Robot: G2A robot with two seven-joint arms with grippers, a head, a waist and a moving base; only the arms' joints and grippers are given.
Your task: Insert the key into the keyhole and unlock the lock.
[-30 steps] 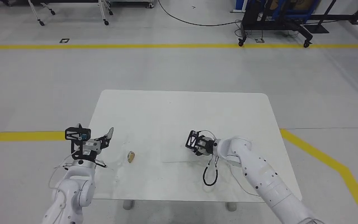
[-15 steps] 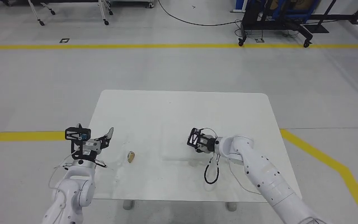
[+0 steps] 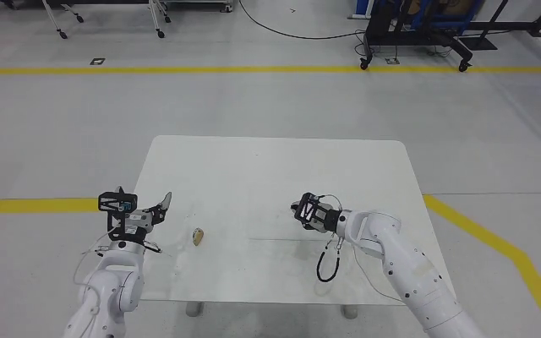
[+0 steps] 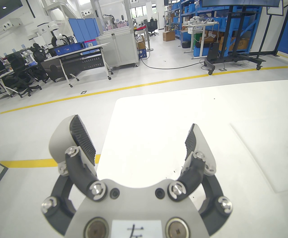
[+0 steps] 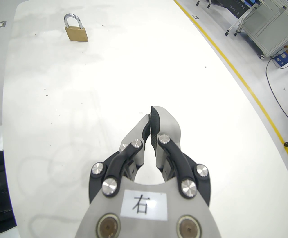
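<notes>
the padlock lies on the bench with its shackle seated, well apart from both grippers. the right gripper is pressed closed; whether it pinches the key cannot be told. the left gripper hangs open. insertion and turning seem left to do.

A white tabletop stands on the pale grey, glossy floor of a brightly lit workshop hall, where yellow lines mark the lanes. Behind it, a black cable trails toward a black wheeled stand. Blue storage shelves, a cardboard box, a metal-framed enclosure, a desk on casters and black office chairs line the far side.
</notes>
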